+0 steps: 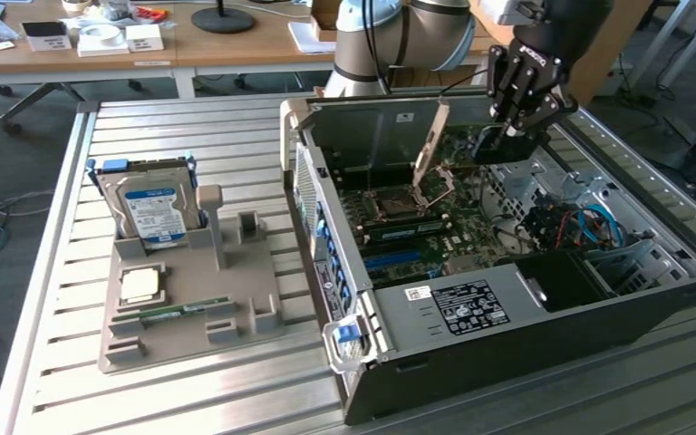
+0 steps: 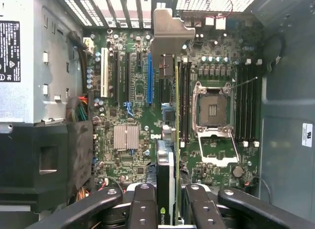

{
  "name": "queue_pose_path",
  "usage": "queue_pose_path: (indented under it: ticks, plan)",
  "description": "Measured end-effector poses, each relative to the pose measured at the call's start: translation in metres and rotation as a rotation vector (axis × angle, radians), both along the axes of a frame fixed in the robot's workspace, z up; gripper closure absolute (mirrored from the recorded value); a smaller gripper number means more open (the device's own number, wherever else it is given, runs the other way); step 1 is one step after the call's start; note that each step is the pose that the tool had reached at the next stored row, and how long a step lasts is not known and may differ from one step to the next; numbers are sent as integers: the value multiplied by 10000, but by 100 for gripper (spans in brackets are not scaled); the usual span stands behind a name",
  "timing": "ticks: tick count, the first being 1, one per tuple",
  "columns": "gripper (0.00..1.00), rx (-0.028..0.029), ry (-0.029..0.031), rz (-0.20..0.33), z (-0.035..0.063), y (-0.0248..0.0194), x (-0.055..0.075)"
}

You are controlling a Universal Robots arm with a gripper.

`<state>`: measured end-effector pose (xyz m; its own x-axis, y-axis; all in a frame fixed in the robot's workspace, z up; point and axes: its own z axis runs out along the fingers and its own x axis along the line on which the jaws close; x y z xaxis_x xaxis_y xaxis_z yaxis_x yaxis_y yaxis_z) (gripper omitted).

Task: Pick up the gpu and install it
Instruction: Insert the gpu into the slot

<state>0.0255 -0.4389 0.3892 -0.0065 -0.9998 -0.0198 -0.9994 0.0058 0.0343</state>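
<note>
At the left in the exterior view, on the slatted metal worktop (image 1: 203,399), sits one grey holder (image 1: 191,337) carrying three parts: one memory stick (image 1: 185,313) standing on its long edge, one processor chip (image 1: 140,285) just behind it, and one hard drive (image 1: 149,208) standing upright (blue label facing out). To the exterior view's right lies one open computer case (image 1: 506,353), its motherboard (image 1: 445,245) exposed with one empty processor socket (image 1: 397,204).

Over that board hangs the single gripper (image 1: 511,127), closed partway on the gpu (image 1: 493,145). The wrist view shows the card (image 2: 166,189) edge-on, pinched between two black fingers (image 2: 143,209). Its silvery bracket (image 2: 170,32) points toward the case's slotted rear wall. The card lines up between the one blue slot (image 2: 149,79) and the socket (image 2: 212,111). It does not touch the board.

Farthest back stand the arm (image 1: 384,36) and two wooden desks (image 1: 142,50).
</note>
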Motion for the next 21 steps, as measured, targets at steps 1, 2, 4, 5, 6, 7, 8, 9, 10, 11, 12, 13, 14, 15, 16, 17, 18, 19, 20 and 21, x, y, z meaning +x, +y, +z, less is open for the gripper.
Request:
queue_pose_path:
  ticks: [1,2,4,5,6,7,8,9,10,11,12,13,14,15,16,17,18,19,20,21]
  plan:
    - [73,-2,-14,0,0,0,-2]
    - [73,-1,-14,1,-1,0,-2]
    - [73,1,-15,1,-2,0,-4]
    - [73,3,-16,-1,-6,0,-9]
    - [73,2,-16,-4,-11,1,-16]
    - [73,1,-19,-8,-16,0,-26]
    - [73,1,-22,-12,-20,0,-35]
    - [73,0,-24,-14,-20,0,-40]
    - [73,-1,-25,-13,-20,0,-41]
    - [73,1,-35,-13,-24,0,-42]
    - [73,2,-61,-15,-30,0,-45]
    - [73,3,-96,-14,-37,0,-47]
    - [73,1,-125,-14,-40,0,-49]
    - [73,0,-135,-14,-41,0,-50]
    - [73,-1,-135,-13,-41,0,-50]
    - [73,1,-138,-12,-45,0,-51]
    - [73,3,-146,-15,-52,0,-54]
    - [73,2,-152,-15,-58,0,-56]
    - [73,1,-153,-17,-63,0,-57]
    - [73,-1,-153,-35,-65,0,-57]
